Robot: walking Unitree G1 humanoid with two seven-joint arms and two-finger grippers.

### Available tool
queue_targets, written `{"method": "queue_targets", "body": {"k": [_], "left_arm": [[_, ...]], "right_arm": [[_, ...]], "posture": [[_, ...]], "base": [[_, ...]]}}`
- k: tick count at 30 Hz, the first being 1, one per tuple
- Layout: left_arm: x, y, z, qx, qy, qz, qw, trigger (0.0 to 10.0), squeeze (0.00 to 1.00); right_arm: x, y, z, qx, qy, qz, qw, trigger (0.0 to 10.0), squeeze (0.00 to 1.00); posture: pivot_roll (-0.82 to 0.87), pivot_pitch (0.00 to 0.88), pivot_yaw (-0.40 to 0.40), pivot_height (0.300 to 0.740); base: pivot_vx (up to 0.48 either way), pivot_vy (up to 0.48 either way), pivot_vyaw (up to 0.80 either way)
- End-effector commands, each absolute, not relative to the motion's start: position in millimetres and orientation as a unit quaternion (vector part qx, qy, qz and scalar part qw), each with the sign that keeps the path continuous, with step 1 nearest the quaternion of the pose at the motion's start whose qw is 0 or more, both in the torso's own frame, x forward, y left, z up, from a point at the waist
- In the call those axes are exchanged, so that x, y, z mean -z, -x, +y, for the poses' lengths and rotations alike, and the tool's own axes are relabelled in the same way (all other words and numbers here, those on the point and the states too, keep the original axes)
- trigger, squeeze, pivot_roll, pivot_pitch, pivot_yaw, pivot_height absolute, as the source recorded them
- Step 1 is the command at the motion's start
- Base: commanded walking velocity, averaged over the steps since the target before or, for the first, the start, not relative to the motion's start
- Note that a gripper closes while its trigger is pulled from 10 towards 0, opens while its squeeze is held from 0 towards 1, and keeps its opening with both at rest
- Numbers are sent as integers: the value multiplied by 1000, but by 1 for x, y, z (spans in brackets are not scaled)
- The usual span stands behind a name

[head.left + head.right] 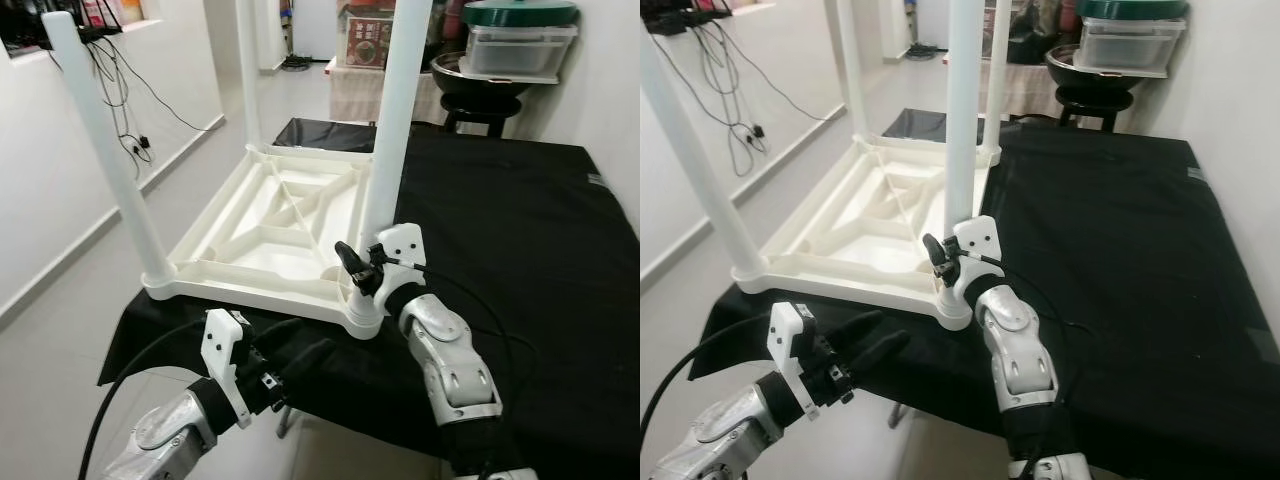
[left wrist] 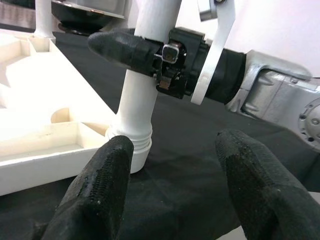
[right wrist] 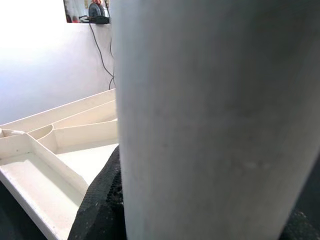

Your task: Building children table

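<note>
Left eye view showed a white plastic children's table (image 1: 270, 235) lying upside down on a black cloth (image 1: 500, 220) — its ribbed underside faced up, with diagonal braces crossing the shallow tray-like frame. Round white legs stood upright in its corner sockets: one at the near left corner (image 1: 105, 150), one at the near right corner (image 1: 395, 130), and another at the far side (image 1: 248, 75). The table sat at the left part of the cloth, its near edge close to the cloth's front edge.

The right gripper (image 1: 362, 270) reached in from the near side with its silver forearm angled up and forward, and its black fingers were closed around the near right leg, low down, just above the socket. In the right wrist view that leg (image 3: 210, 120) loomed close, with a black finger (image 3: 102, 200) pressed against it.

The left gripper (image 1: 865, 345) hovered low at the cloth's front edge, pointing toward the same corner, apart from the table. Its two black fingers (image 2: 95, 195) stood spread — nothing between them.
</note>
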State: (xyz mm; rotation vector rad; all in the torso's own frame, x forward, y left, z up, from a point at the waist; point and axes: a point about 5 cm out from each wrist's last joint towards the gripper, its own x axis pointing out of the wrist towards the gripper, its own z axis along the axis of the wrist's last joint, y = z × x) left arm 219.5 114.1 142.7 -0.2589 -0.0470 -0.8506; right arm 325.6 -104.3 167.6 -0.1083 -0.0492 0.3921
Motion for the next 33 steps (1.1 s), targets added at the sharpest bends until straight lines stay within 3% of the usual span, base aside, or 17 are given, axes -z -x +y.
{"method": "queue_targets", "body": {"k": [1,3,4,6,7,8,9,11,13,14,20,30,31,33], "left_arm": [[-142,-221,116,411,125,-22,903,10000,0],[-142,-222,116,409,125,-23,904,10000,0],[-142,-223,116,407,125,-24,905,10000,0],[-142,-223,116,406,125,-24,905,10000,0],[-142,-223,116,405,124,-24,905,10000,0],[-142,-223,116,405,124,-24,905,10000,0],[-142,-223,116,406,124,-23,905,10000,0],[-142,-223,116,406,124,-22,905,10000,0],[-142,-222,116,407,124,-22,905,10000,0],[-142,-222,116,407,124,-22,905,10000,0],[-143,-220,115,406,125,-22,905,10000,0],[-142,-217,114,405,125,-20,905,10000,0],[-142,-217,114,407,125,-19,905,10000,0],[-142,-216,113,408,125,-18,904,10000,0]], "right_arm": [[-145,-323,-107,-183,100,32,977,0,0],[-145,-323,-107,-181,91,35,979,0,0],[-146,-324,-107,-182,71,44,980,10000,0],[-150,-325,-105,-213,30,42,976,10000,0],[-154,-325,-104,-246,8,35,969,10000,859],[-159,-325,-102,-290,-7,23,957,10000,1000],[-165,-325,-102,-350,-8,12,937,10000,1000],[-168,-324,-102,-387,-3,7,922,10000,1000],[-181,-325,-113,-475,41,-14,879,10000,957],[-185,-325,-117,-504,61,-20,861,10000,0],[-193,-334,-130,-558,74,-7,826,10000,0],[-200,-352,-137,-574,65,-5,816,10000,0],[-201,-357,-142,-579,57,-1,813,0,0],[-202,-358,-146,-580,54,1,813,0,0]], "posture": [[-38,56,-15,740],[-37,55,-15,740],[-27,55,-15,740],[-20,53,-10,740],[-13,52,-5,740],[-10,51,-6,740],[-5,53,-7,740],[-5,53,-7,740],[-1,55,-11,740],[1,56,-13,740],[17,63,-23,740],[32,69,-23,740],[36,72,-23,740],[37,72,-24,740]], "base": [[0,0,0],[0,0,0],[0,0,0],[0,0,0],[0,0,0],[0,0,0],[0,0,0],[0,0,0],[0,0,0],[0,0,0],[0,0,0],[0,0,0],[0,0,0],[0,0,0]]}}
